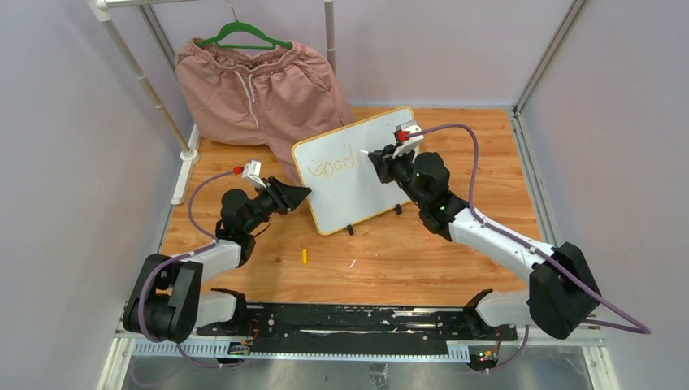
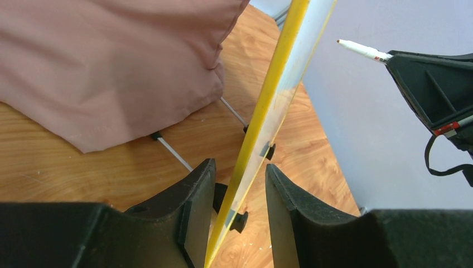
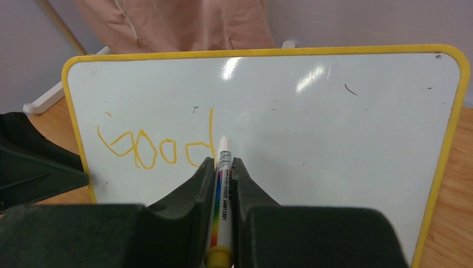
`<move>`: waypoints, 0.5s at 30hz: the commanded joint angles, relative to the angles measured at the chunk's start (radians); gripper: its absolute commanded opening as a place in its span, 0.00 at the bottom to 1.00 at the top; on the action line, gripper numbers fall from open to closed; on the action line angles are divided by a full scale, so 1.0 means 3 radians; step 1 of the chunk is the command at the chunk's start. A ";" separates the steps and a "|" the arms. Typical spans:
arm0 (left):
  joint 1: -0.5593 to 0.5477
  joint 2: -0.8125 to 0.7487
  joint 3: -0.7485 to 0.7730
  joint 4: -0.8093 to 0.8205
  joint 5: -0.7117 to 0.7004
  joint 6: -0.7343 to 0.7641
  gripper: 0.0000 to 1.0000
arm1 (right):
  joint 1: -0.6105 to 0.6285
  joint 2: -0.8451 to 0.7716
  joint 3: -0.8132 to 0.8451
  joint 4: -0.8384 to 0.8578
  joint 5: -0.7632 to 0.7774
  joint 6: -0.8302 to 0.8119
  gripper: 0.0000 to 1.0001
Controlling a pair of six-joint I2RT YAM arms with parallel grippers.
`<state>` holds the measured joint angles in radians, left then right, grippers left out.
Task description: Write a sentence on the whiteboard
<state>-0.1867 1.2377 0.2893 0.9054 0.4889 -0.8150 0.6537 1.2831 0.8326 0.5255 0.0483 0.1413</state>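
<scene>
**A:** Status of the whiteboard (image 1: 349, 199)?

**B:** Stands tilted back on its two black feet, mid-bench (image 1: 422, 260), in front of pink shorts (image 1: 256, 89) on a green hanger (image 1: 264, 34). Sentence (image 3: 156, 148) barely begun: one orange word, "good", upper left of the face. The rest of the face is blank bar a few dark specks.

**A:** Claws?

**B:** Right claw (image 3: 222, 161) clamped on a white marker (image 3: 222, 201), tip just right of the "d" stem. Left claw (image 2: 240, 164) astride the board's yellow left edge, jaws apart, a sliver of gap showing on each side. Guarding rather than gripping, I'd say.

**A:** Step in hand?

**B:** First word looks finished, so this is the break between words. My judgement is that the next move calls for carrying the tip rightward, leaving a clear space, then setting it down lightly. Too much push could rock the board back or skate it on its feet, since the left claw isn't squeezing it.

**A:** Tip on the surface now?

**B:** Can't settle it. From the left wrist the tip seems to stand just off the face. From the right wrist it overlaps the board and contact is unreadable.

**A:** Anything else hidden?

**B:** Board's lower edge and feet are cut off behind the right claw in its own view. Marker's print is too small to read. Small yellow item (image 1: 305, 256) on the bench near the left arm, possibly a cap, too small to tell.
</scene>
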 commanded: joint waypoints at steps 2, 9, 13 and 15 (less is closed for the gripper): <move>-0.0012 0.0044 0.0024 0.0014 0.0002 0.0088 0.42 | -0.0066 0.0115 0.0118 0.0212 0.0042 -0.0070 0.00; -0.0012 0.0062 0.0030 0.0014 -0.0009 0.0099 0.41 | -0.0083 0.0200 0.0163 0.0310 0.0048 -0.0049 0.00; -0.0012 0.0069 0.0027 0.0014 -0.0005 0.0097 0.40 | -0.0112 0.0241 0.0185 0.0347 0.0059 -0.0040 0.00; -0.0012 0.0071 0.0028 0.0014 -0.0004 0.0104 0.40 | -0.0130 0.0265 0.0197 0.0355 0.0045 -0.0033 0.00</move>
<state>-0.1867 1.2522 0.2893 0.8902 0.4885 -0.8028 0.6376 1.3495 0.8528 0.5777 0.0525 0.1368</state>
